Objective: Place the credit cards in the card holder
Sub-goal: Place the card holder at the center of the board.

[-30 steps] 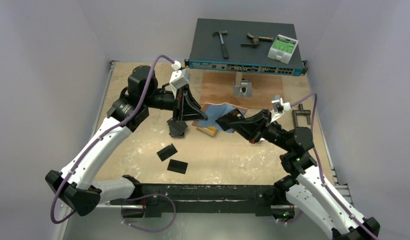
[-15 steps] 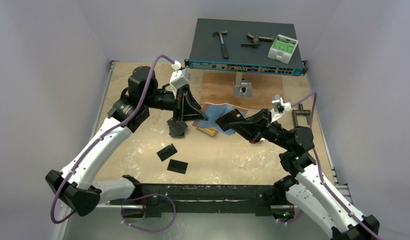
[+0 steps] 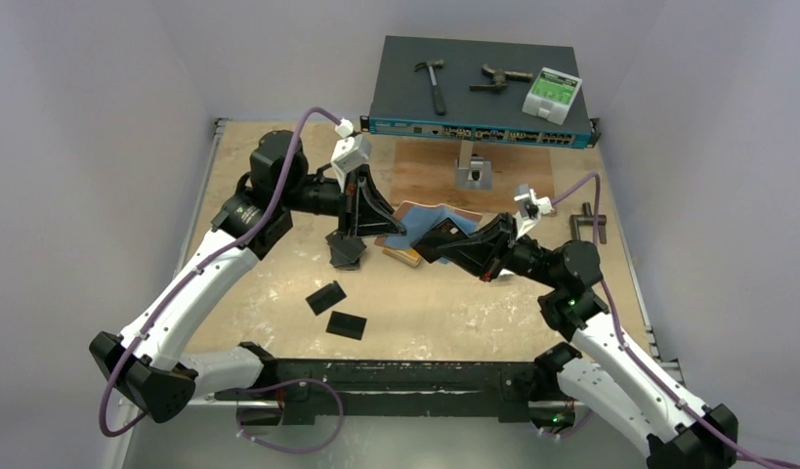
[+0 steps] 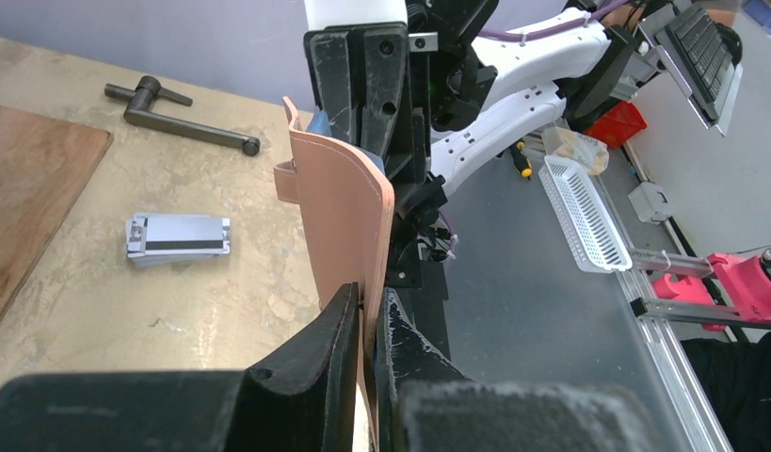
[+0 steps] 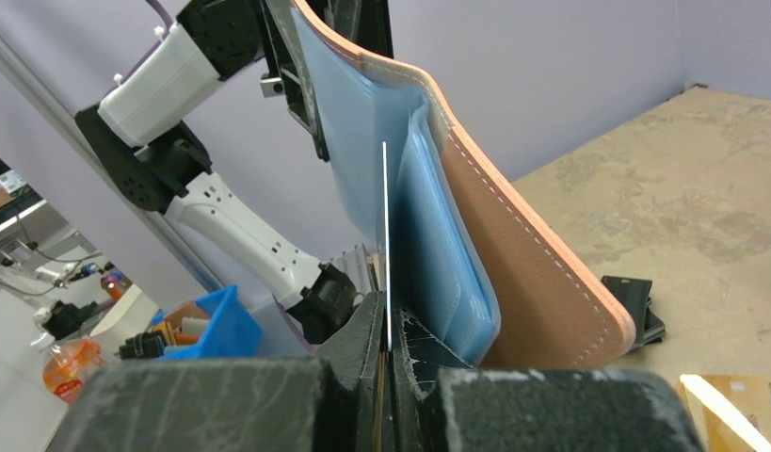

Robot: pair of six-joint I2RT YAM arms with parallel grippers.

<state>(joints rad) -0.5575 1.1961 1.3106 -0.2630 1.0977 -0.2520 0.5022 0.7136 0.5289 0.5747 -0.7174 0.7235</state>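
The card holder (image 4: pixel 344 212) is up off the table (image 3: pixel 444 303) at the middle of the top view. In my left wrist view it stands upright as a salmon-pink leaf, its small tab on the left edge. In my right wrist view its pale blue pockets fill the upper middle. My left gripper (image 4: pixel 367 315) is pressed together on the holder's lower edge, with the leather pinched between both fingers. My right gripper (image 5: pixel 386 330) is clamped on a dark card (image 3: pixel 448 231), which my right wrist view shows edge-on as a thin bright line rising from the fingers. That card lies right against the blue pockets, though I cannot tell whether its far end is inside a slot. Beneath the holder in the top view, an orange-gold card (image 3: pixel 403 257) lies on the table, and a black stack (image 3: pixel 347 252) sits just left of it, under my left gripper. Further toward the lower left lie a black card (image 3: pixel 325 297) and a second black card (image 3: pixel 347 325), apart from each other. A silver-grey stack (image 4: pixel 179 235) rests at the left of my left wrist view, near a lever handle (image 4: pixel 179 115). At the top of the overhead frame are a wooden board (image 3: pixel 430 171) and a network switch (image 3: pixel 474 103) with a hammer (image 3: pixel 433 83) on it.
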